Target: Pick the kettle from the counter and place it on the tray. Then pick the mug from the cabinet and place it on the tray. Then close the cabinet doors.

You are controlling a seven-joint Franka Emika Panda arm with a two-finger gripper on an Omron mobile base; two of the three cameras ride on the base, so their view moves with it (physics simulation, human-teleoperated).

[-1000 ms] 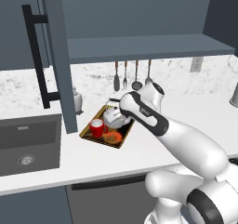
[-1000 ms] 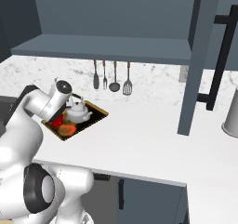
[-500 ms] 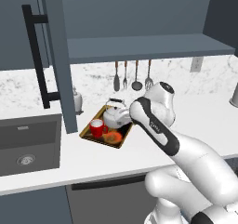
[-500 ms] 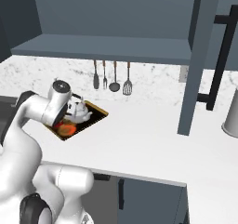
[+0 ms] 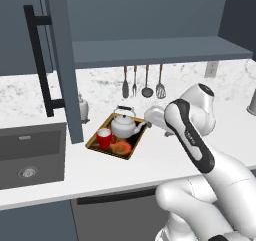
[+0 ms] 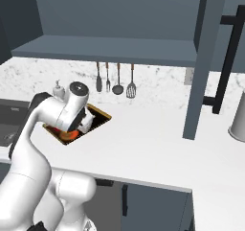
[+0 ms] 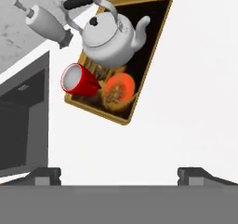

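Silvery round kettle [image 7: 109, 39] and red cylindrical mug [image 7: 79, 80] on golden-rimmed tray [image 7: 158, 30]

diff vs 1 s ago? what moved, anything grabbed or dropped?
The pincer has drawn back from the tray, up and to the robot's right; a second ago it sat right over the kettle and mug. Its jaws are open and empty; nothing was taken or let go in this span. Kettle and mug stay on the tray, and the cabinet doors stay open.
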